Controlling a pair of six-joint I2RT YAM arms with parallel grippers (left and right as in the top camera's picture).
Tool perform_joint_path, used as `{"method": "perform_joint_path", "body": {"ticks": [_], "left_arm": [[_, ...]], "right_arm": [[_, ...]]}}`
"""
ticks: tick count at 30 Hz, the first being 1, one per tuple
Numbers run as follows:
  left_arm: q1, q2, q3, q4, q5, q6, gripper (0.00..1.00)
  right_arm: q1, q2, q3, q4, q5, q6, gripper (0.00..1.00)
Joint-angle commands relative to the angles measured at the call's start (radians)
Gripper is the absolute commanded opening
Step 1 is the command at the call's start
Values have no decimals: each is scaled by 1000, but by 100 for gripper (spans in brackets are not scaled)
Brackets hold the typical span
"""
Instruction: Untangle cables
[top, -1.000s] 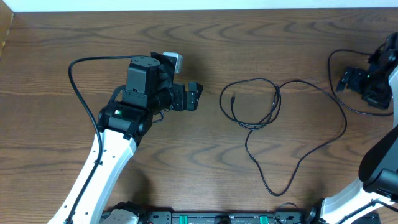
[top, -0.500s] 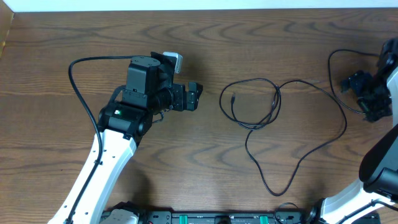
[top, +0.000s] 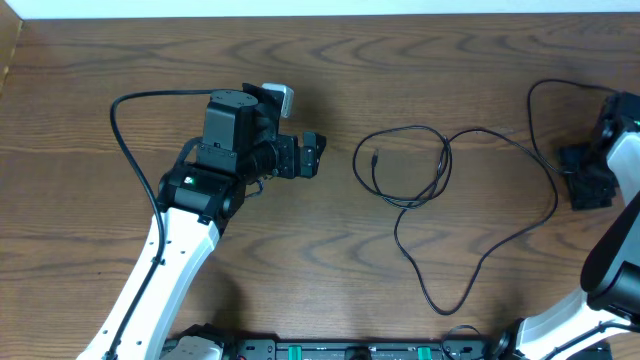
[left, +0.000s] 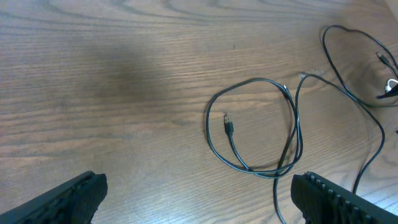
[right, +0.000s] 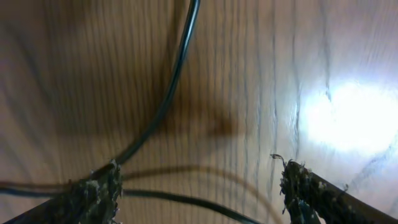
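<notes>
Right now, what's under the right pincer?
The open right pincer hangs over the wooden table. A black cable curves across the wood beneath it. Where the cable ends is out of view, and from overhead the arm covers that spot.

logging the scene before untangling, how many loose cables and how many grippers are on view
loose thin black cables: 2, one looped over itself
grippers: 2, the left gripper and the right gripper, both open
total: 4
</notes>
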Motion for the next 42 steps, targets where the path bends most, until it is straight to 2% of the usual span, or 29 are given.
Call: {"method": "perform_joint_path", "body": {"ticks": [1, 12, 19, 27, 28, 34, 37, 42], "left_arm": [[3, 5, 22, -4, -10, -8, 100], [3, 5, 22, -4, -10, -9, 100], [3, 5, 22, -4, -10, -8, 100], [3, 5, 22, -4, -10, -8, 100], [3, 5, 22, -4, -10, -8, 100], [3, 5, 22, -4, -10, -8, 99], [3, 5, 22, -4, -10, -8, 99], [3, 5, 22, -4, -10, -8, 100]], "right_arm": [[-33, -16, -6, 10, 38, 22, 77], [-121, -16, -21, 11, 132, 22, 74], [-161, -16, -60, 64, 168, 21, 65], [-175, -16, -89, 148, 156, 2, 60], [-175, -16, -89, 176, 119, -41, 60], [-175, -16, -89, 229, -1, -72, 60], [-172, -7, -90, 269, 72, -72, 57], [-174, 55, -90, 299, 71, -72, 52]]}}
